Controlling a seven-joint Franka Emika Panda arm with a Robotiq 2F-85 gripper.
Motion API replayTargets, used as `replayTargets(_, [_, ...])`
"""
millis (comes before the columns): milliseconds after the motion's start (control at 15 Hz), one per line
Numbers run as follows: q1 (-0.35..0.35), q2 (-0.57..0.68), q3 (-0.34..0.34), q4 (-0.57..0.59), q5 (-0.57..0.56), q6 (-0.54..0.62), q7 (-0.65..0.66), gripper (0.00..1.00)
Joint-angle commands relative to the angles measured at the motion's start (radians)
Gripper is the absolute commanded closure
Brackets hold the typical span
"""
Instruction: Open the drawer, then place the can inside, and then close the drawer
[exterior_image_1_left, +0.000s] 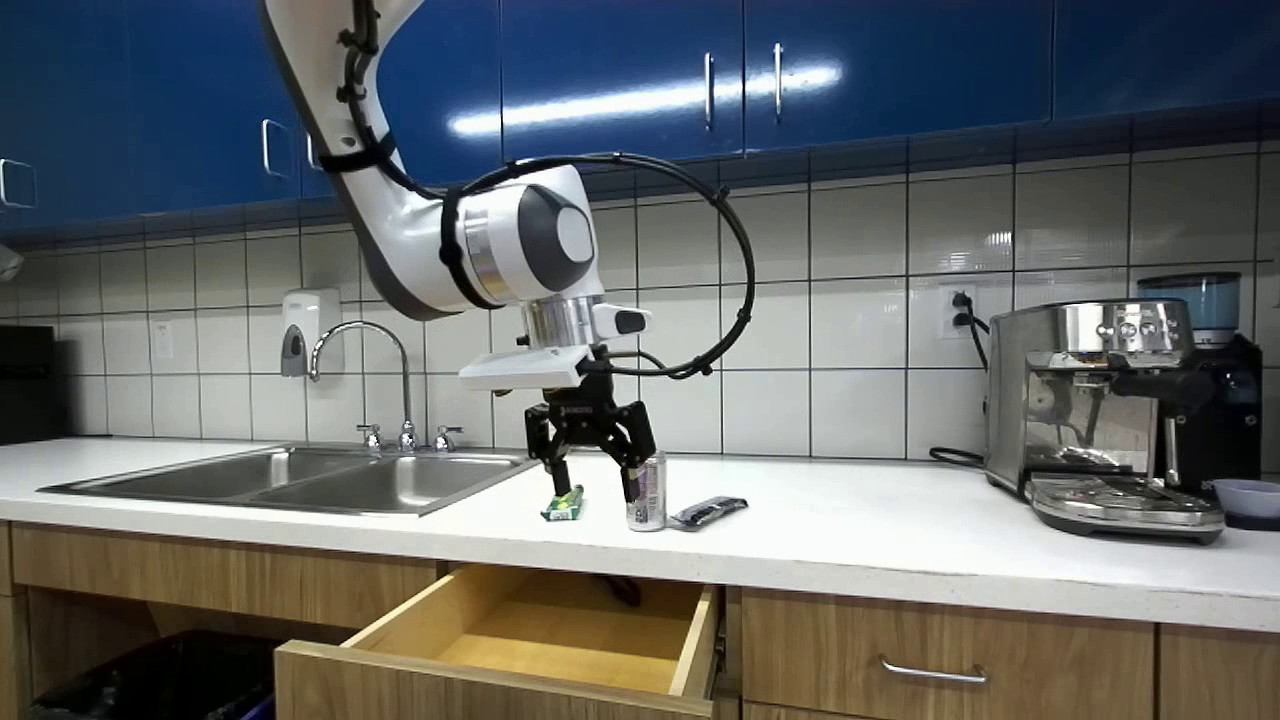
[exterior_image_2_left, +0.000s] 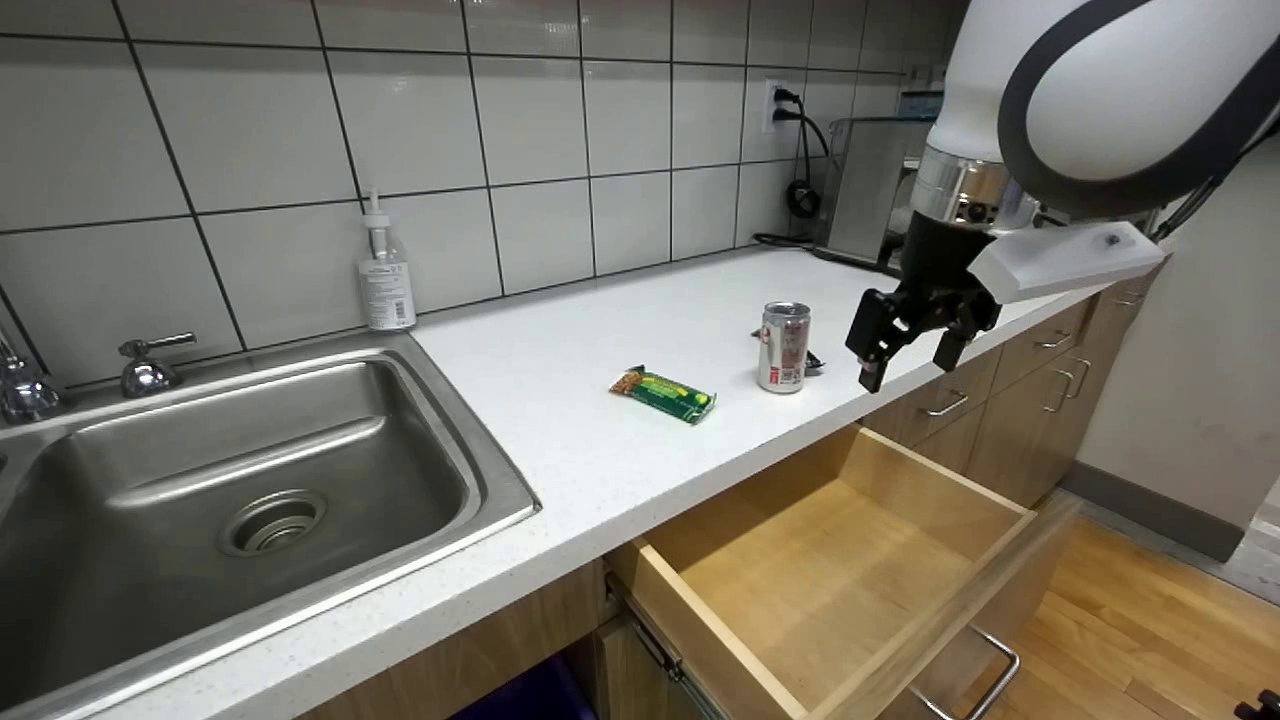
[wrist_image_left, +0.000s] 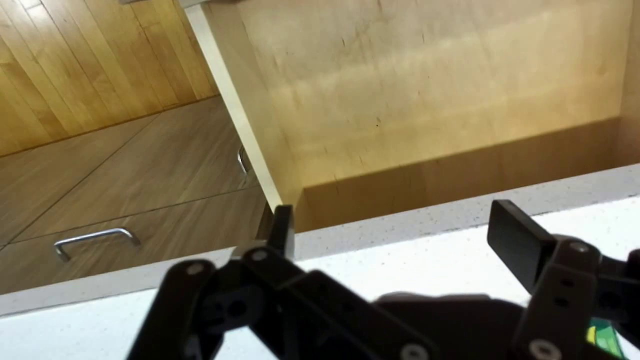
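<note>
Drawer (exterior_image_2_left: 840, 580) stands pulled well out beneath the counter (exterior_image_1_left: 860, 510), its pale floor in plain sight in both exterior views, and the sink (exterior_image_2_left: 240, 440) sits at nine o'clock from it in an exterior view. Farther along the counter, at about two o'clock from the drawer in an exterior view, you have the coffee machine (exterior_image_1_left: 1090, 400). Your gripper (exterior_image_2_left: 911, 369) hangs pointing down with its fingers (wrist_image_left: 520, 245) spread wide and nothing in their hold; in the wrist view the counter's front edge runs across between them, and the drawer sits between one and two o'clock. By the sink's back corner, at ten o'clock from the drawer, stands the bottle (exterior_image_2_left: 387, 285). Your can (exterior_image_2_left: 783, 350) is upright on the counter, near the front edge and outside the drawer: in an exterior view it is at twelve o'clock from the drawer and nine o'clock from your gripper, with a gap between can and fingers. Just beside it, at about four o'clock in an exterior view, lies the dark packet (exterior_image_1_left: 709, 513); whether the two touch, you cannot tell. The green packet (exterior_image_2_left: 666, 395) lies apart from the can, between eight and nine o'clock from it in an exterior view.
</note>
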Motion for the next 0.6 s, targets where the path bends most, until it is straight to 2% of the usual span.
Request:
replayTargets(0, [-0.019, 0.026, -0.005, 0.051, -0.018, 0.006, -0.027, 0.00])
replayTargets(533, [-0.022, 0.100, -0.018, 0.166, -0.006, 0.001, -0.083, 0.00])
